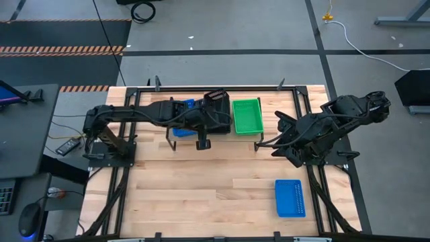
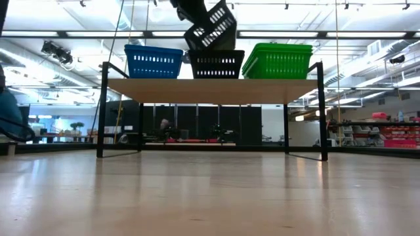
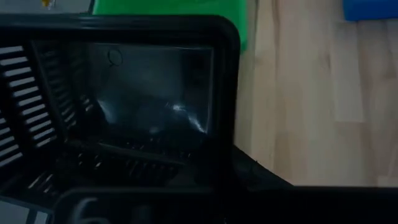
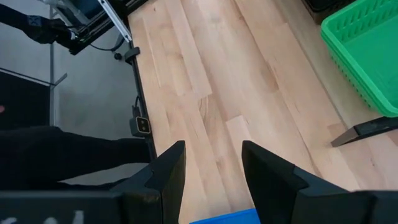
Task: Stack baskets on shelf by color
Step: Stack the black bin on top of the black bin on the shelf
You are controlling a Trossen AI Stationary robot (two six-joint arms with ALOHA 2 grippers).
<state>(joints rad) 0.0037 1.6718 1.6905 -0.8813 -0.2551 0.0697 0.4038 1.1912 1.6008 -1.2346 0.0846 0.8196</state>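
Observation:
The shelf (image 2: 210,90) carries blue baskets (image 2: 153,62) on its left part, a black basket (image 2: 216,64) in the middle and stacked green baskets (image 2: 279,60) on its right part. My left gripper (image 2: 191,12) is above the shelf's middle and is shut on a second black basket (image 2: 213,29), which fills the left wrist view (image 3: 124,112). Another blue basket (image 1: 290,198) lies flat on the table near its right front. My right gripper (image 4: 211,165) is open over bare table to the right of the shelf and touches nothing. My left gripper holds the black basket by its upper rim (image 2: 197,26), coming from above. The basket is lifted clear and tilted, with its low end just over the black basket on the shelf. The basket itself hides the fingers in the wrist view, so the kind of hold does not show.
The shelf's black wire legs (image 2: 102,111) stand on the wooden tabletop (image 1: 201,188), with open wood in front of the shelf. The right arm (image 1: 322,128) sits beside the shelf's right end, near the green baskets (image 1: 246,115). The left arm (image 1: 141,114) reaches over the shelf's left part.

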